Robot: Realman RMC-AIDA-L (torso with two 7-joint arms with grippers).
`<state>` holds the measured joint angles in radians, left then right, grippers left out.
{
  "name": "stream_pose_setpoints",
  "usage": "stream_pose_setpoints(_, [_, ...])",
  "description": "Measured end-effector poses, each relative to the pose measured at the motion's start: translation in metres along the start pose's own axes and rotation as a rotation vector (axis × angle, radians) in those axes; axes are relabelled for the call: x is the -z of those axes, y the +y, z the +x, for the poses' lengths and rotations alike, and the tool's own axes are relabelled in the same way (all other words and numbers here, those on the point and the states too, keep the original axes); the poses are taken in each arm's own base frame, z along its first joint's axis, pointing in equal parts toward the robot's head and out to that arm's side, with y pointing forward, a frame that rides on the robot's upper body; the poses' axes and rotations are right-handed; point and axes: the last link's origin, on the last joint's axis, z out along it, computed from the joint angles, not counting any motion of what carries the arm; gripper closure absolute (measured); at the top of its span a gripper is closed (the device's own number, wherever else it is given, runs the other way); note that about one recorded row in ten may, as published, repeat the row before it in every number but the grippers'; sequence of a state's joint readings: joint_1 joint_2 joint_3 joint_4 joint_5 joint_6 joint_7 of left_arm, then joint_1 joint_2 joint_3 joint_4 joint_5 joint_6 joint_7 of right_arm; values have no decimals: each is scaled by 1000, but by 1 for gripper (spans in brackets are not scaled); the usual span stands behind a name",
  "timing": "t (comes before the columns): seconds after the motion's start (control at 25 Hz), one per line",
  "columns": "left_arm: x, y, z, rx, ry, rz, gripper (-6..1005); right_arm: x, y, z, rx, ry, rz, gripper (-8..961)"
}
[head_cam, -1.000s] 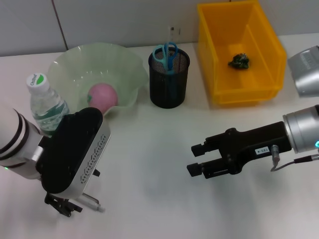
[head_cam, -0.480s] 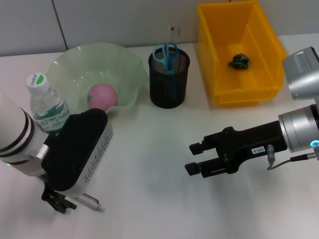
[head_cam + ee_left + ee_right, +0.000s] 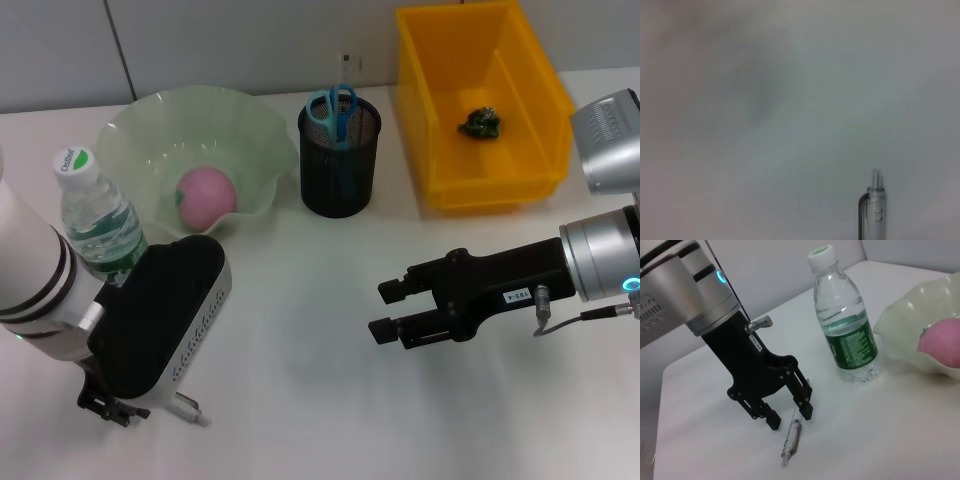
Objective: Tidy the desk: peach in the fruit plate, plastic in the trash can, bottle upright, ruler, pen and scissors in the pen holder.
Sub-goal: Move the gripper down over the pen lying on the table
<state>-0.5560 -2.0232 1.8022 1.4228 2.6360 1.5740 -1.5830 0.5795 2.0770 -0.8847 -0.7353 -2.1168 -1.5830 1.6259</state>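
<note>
A clear pen point(image 3: 186, 408) lies near the table's front left. My left gripper point(image 3: 106, 409) hangs low over it, open. In the right wrist view the left gripper point(image 3: 790, 418) has its fingers spread either side of the pen's point(image 3: 791, 439) near end. The left wrist view shows only the pen's tip point(image 3: 874, 207). My right gripper point(image 3: 386, 311) is open and holds nothing, hovering mid-table. The pink peach point(image 3: 206, 193) sits in the green plate point(image 3: 150, 125). The bottle point(image 3: 95, 215) stands upright. Blue scissors point(image 3: 333, 106) stand in the black pen holder point(image 3: 340, 160). Dark crumpled plastic point(image 3: 481, 122) lies in the yellow bin point(image 3: 445, 150).
A thin clear strip point(image 3: 346, 66) rises from the pen holder behind the scissors. The bottle point(image 3: 846, 335) stands close beside my left arm, with the plate point(image 3: 912, 325) just beyond it. The white table point(image 3: 300, 300) lies bare between the two grippers.
My left arm has sunk lower and drawn toward the front edge, bringing its fingers down around the pen. The right gripper has crept slightly left.
</note>
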Motion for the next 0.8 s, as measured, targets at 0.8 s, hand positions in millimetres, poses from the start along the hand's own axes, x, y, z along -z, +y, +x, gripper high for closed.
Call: stream_pose_setpoints(0.8, [-2, 2, -1, -21, -20, -9, 471, -3, 2, 1, -13, -20, -8, 322])
